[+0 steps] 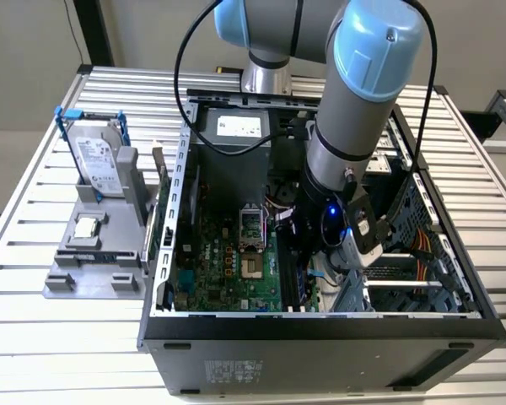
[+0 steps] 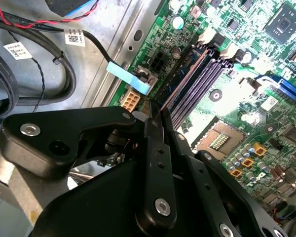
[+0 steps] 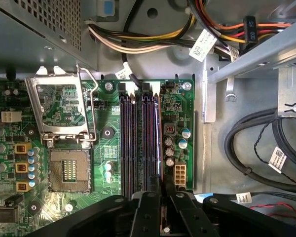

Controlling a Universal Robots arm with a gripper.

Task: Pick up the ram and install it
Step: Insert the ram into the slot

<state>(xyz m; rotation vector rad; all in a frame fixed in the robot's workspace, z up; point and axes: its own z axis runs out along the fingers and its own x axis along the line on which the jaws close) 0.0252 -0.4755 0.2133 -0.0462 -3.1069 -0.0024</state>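
The ram [image 3: 161, 148] shows edge-on as a thin dark strip and my gripper [image 3: 161, 195] is shut on it. It runs along the row of purple memory slots [image 3: 138, 143], in line with the slot nearest the capacitors. In the second wrist view the ram's edge [image 2: 180, 81] reaches from my gripper [image 2: 155, 118] out over the slots [image 2: 200, 76]. Whether it sits in the slot or just above it I cannot tell. In the exterior view my gripper [image 1: 308, 261] is low inside the open computer case [image 1: 320, 325], over the motherboard [image 1: 228, 261].
The processor socket [image 3: 69, 168] lies open with its metal frame [image 3: 64, 103] flipped up. Thick black cables [image 3: 251, 148] and coloured wire bundles [image 3: 153, 42] line the case beside the board. Outside the case, a grey stand [image 1: 88, 261] holds a silver hard drive [image 1: 97, 160] and a square processor chip [image 1: 86, 226].
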